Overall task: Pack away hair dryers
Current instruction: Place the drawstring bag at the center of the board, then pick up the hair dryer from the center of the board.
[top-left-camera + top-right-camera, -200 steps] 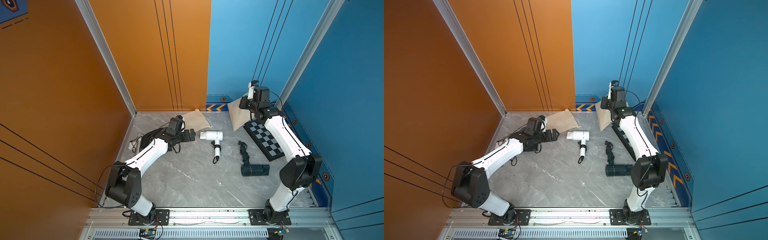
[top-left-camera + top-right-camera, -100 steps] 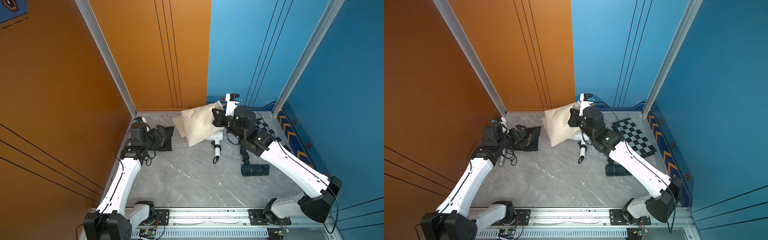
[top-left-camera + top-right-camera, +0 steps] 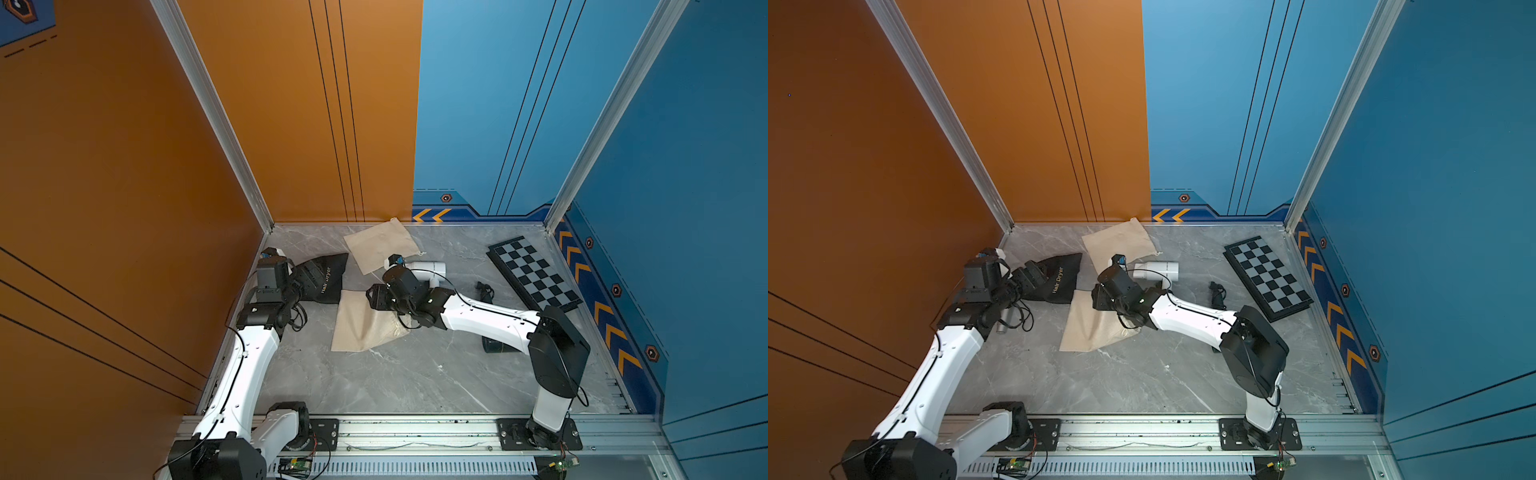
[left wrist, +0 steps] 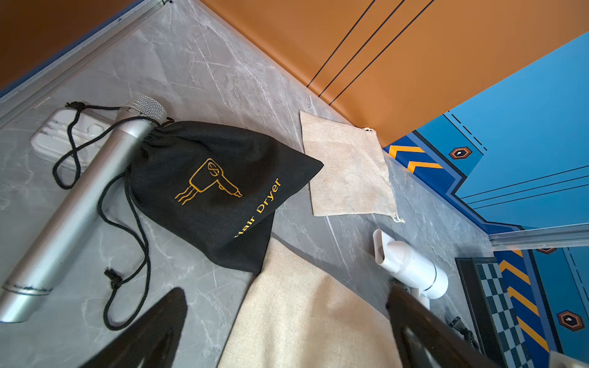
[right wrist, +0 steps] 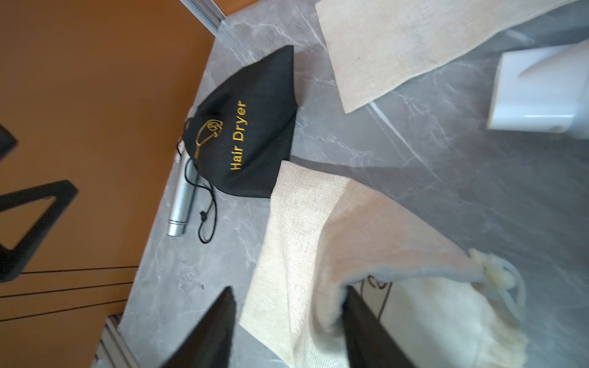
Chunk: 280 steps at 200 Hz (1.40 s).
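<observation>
table (image 3: 395, 382) | beige pouch (image 3: 361, 328) folded and raised at right gripper, mouth toward right arm | white dryer (image 3: 428, 267) outside pouch, just wall-side of right wrist, barrel parallel to back wall | right gripper (image 5: 288, 290) nearer, spread, one finger at mouth rim | left gripper (image 4: 287, 290) spread, empty, near black pouch (image 4: 216, 184)

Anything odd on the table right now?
Yes: a silver microphone-like rod lies beside the black Hair Dryer pouch, mesh head at its cinched mouth, drawstring looped over it. It is no hair dryer.
</observation>
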Each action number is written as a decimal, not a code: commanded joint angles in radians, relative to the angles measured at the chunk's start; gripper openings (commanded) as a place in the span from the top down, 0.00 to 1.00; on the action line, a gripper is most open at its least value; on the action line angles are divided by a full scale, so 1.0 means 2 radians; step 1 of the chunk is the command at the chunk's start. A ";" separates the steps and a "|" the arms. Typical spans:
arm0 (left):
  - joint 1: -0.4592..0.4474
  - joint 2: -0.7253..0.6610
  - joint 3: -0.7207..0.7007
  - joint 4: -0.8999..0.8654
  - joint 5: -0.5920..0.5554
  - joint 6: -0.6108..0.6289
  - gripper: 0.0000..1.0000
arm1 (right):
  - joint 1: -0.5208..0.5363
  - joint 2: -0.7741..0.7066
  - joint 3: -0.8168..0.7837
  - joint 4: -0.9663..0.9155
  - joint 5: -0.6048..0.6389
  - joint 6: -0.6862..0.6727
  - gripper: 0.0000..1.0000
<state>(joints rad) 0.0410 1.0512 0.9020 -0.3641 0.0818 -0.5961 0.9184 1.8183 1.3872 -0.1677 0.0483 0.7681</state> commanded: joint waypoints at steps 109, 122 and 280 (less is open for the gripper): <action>-0.195 0.232 0.207 -0.035 -0.018 0.162 0.00 | -0.204 -0.106 -0.073 -0.189 -0.022 -0.176 0.15; -0.200 0.259 0.238 -0.051 0.000 0.177 0.00 | -0.204 -0.091 -0.074 -0.189 -0.025 -0.177 0.15; -0.196 0.417 0.377 -0.089 0.142 0.266 0.02 | -0.184 0.078 -0.008 -0.157 -0.050 -0.217 0.15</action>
<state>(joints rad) -0.3603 1.8736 1.6260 -0.5190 0.3157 -0.0917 0.5449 1.9388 1.3289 -0.4908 -0.0509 0.3614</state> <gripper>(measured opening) 0.984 0.858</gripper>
